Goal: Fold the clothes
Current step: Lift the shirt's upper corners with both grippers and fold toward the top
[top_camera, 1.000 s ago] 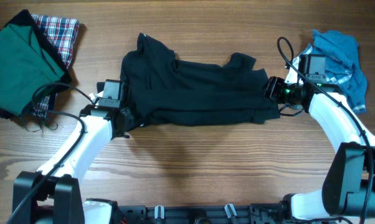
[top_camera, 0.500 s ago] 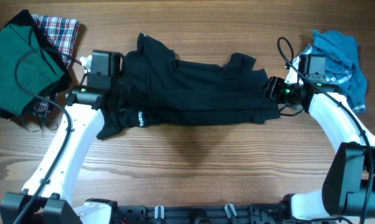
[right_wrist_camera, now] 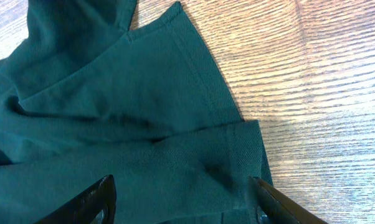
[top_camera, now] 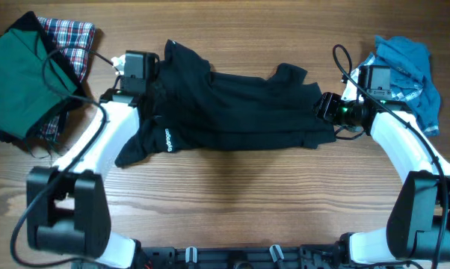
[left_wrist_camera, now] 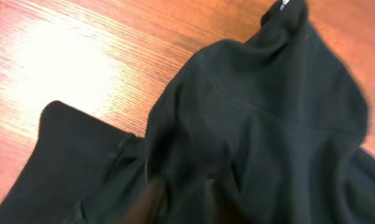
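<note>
The black shirt [top_camera: 240, 112] lies spread and creased across the middle of the table, with a flap bearing small white lettering [top_camera: 169, 140] turned out at its near left. My left gripper [top_camera: 156, 84] is raised over the shirt's far left part. In the left wrist view its blurred fingertips [left_wrist_camera: 151, 198] are sunk into dark cloth [left_wrist_camera: 268, 112], and their spacing is unclear. My right gripper [top_camera: 320, 109] stands open at the shirt's right edge, fingers [right_wrist_camera: 94, 199] wide apart over the fabric [right_wrist_camera: 144, 112]. A smaller blue garment [top_camera: 408, 63] lies bunched at the far right.
A folded green garment [top_camera: 19, 75] and a plaid one [top_camera: 72, 37] lie at the far left, with loose cables [top_camera: 49, 142] beside them. Bare wood [top_camera: 232, 202] runs along the near side of the table.
My left arm has swung from the shirt's near left edge to its far left side. The shirt's left part shifted with it, and the lettered flap now shows. The right arm has not moved.
</note>
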Tool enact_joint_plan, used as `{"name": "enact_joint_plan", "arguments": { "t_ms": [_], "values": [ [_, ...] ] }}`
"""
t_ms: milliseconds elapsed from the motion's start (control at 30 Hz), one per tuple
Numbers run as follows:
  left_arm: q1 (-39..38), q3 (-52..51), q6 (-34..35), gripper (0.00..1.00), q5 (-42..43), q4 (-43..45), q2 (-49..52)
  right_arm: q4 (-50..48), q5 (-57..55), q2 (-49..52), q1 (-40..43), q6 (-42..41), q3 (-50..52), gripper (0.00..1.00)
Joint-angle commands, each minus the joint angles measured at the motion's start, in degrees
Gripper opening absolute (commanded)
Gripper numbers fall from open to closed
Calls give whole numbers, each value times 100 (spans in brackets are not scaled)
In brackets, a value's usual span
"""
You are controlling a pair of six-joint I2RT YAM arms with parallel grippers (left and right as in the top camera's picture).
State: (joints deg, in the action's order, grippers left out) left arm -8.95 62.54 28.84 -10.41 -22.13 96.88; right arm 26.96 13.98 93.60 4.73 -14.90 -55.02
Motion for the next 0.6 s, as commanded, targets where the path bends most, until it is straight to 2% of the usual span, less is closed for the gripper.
{"name": "enact_joint_plan", "arguments": {
  "t_ms": [0, 33, 67, 267, 467, 567],
  "values": [
    [4, 48, -35, 80, 72, 92, 214, 9, 109, 81, -24, 101, -85, 66],
    [4, 48, -35, 87, 72, 85, 214, 7, 109, 81, -24, 96, -85, 66],
    [4, 48, -37, 90, 74, 79, 199, 4, 111, 81, -24, 98, -85, 66],
    [4, 94, -173, 89, 402, 13, 22, -87, 566, 79, -24, 332, -240, 66],
    [7, 1340, -621, 89, 546, -1169, -35, 647, 831, 81, -39, 682, -1672, 66],
    [26, 1818, -750, 89, 546, -1294, -35, 684, 675, 111, -39, 916, -2192, 66]
  ]
}}
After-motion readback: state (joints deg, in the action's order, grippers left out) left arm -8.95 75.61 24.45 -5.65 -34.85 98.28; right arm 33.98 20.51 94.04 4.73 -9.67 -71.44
